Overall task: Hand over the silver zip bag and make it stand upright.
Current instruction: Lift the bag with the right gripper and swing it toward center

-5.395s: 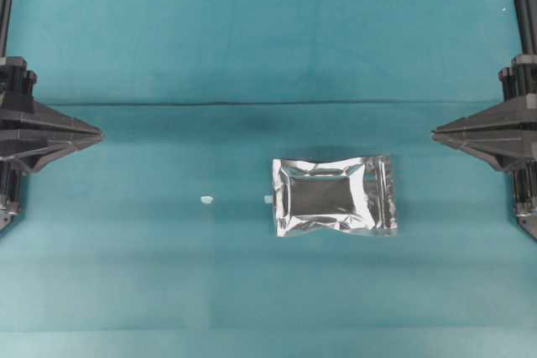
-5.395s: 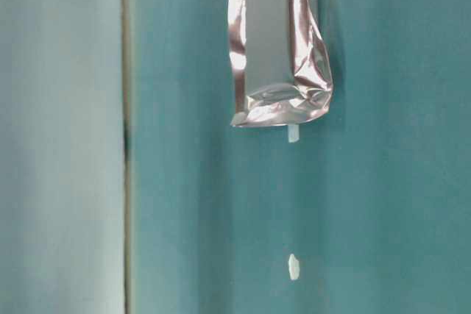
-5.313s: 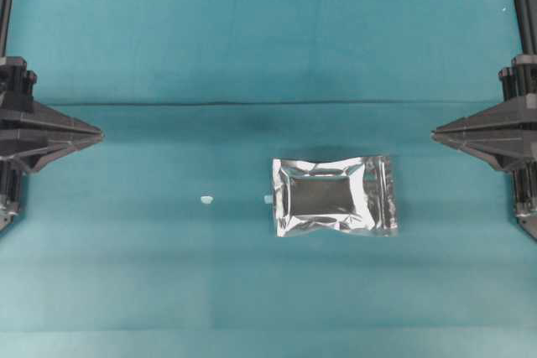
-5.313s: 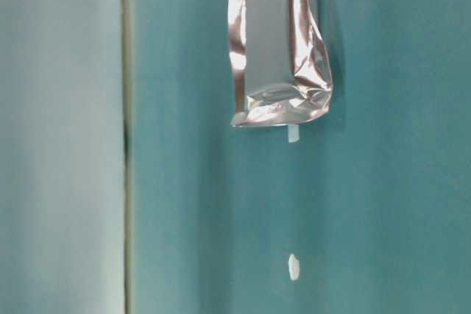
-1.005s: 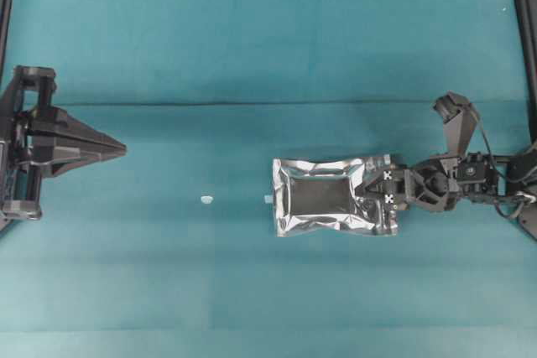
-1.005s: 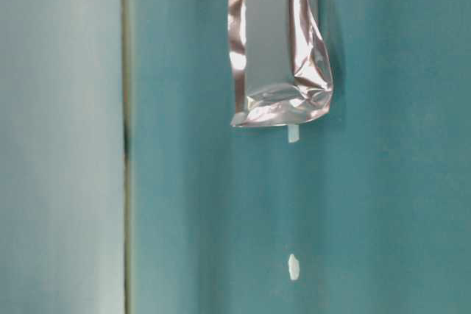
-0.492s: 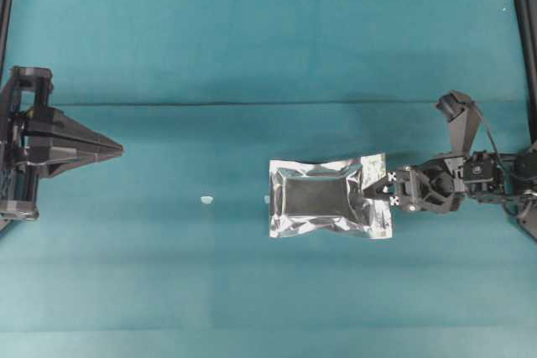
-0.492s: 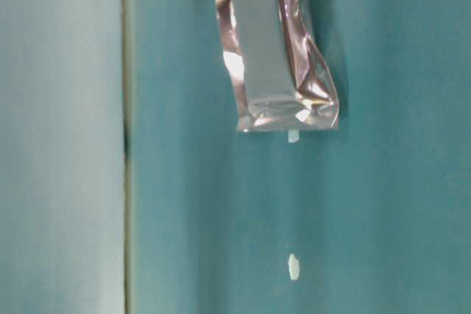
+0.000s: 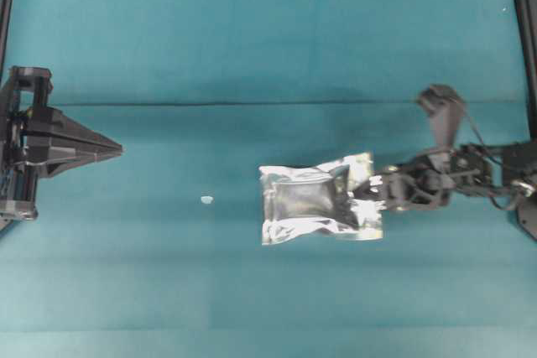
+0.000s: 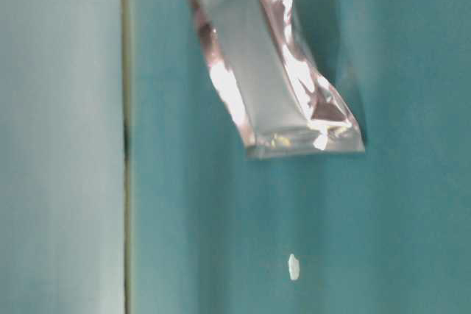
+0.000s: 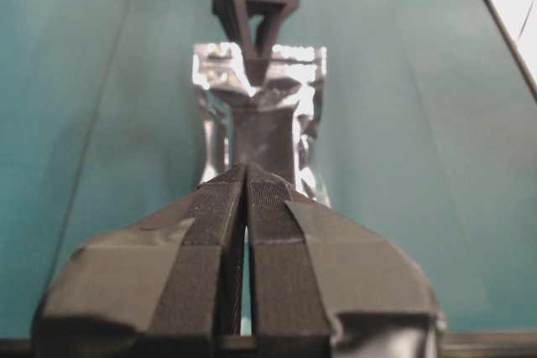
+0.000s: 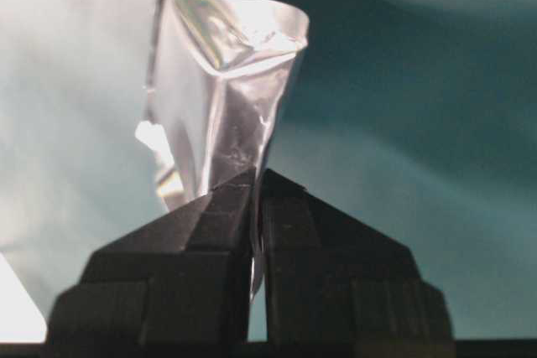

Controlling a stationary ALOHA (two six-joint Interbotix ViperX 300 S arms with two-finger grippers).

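1. While you look down from overhead, the teal tabletop (image 9: 252, 39) fills the view.
2. Your silver zip bag (image 9: 315, 200) sits right of centre, long axis running left-right, its right end raised and pinched.
3. Your right hand (image 9: 375, 192) is clamped on that end.
4. Your left hand (image 9: 117, 150) is closed, empty, well apart.
5. One white speck (image 9: 206, 199) lies between.

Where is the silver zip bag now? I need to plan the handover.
In the overhead view the silver zip bag sits right of centre, its right edge pinched by the right pincer, with a white speck to its left.
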